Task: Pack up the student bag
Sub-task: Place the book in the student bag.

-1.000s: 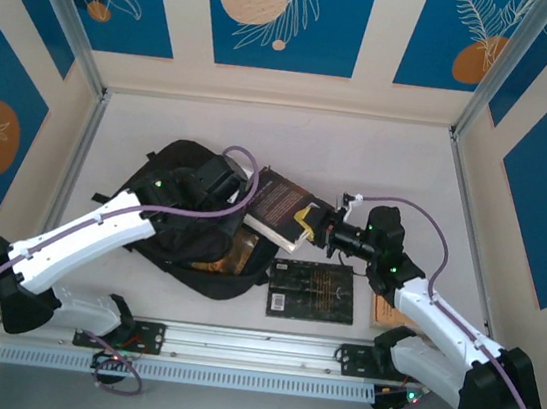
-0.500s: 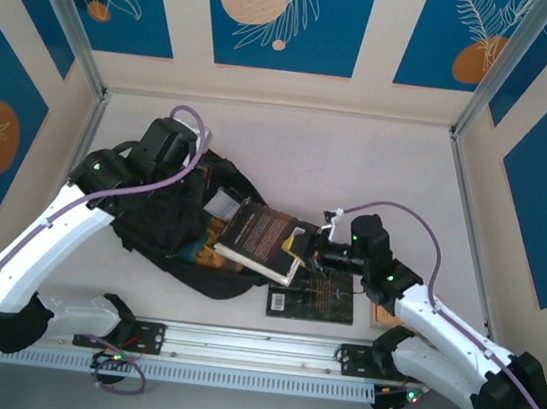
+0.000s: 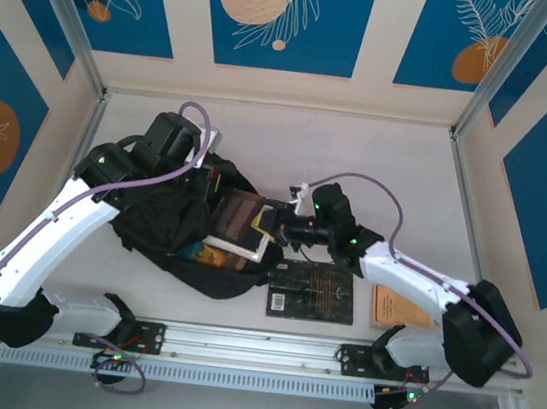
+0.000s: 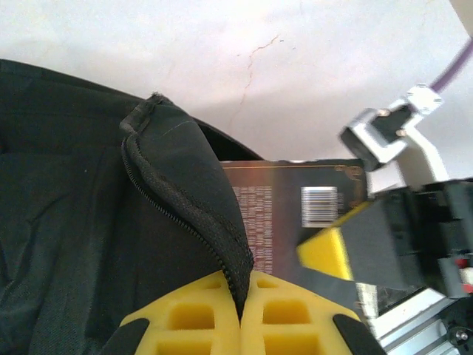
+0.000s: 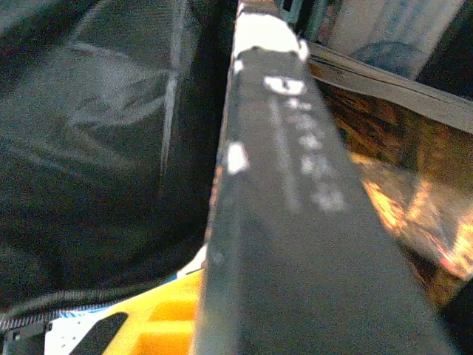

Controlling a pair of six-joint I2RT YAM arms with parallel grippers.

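The student bag (image 3: 159, 228), its zipper rim clenched in the left gripper (image 4: 240, 299), has a brown book (image 3: 239, 222) partly inside, grasped by the right gripper (image 3: 273, 227).

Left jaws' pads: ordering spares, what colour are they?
Yellow pads, best seen in the left wrist view, shut on the student bag flap.

Bag (image 3: 162, 225): large, black, soft fabric, slumped flat on the left half of the desk (image 3: 379, 168). Main compartment is unzipped, its mouth facing right. The zipper lip (image 4: 194, 194) is raised and pinched in the left tool (image 4: 240, 310). A book (image 3: 241, 222) sits partway inside the mouth.
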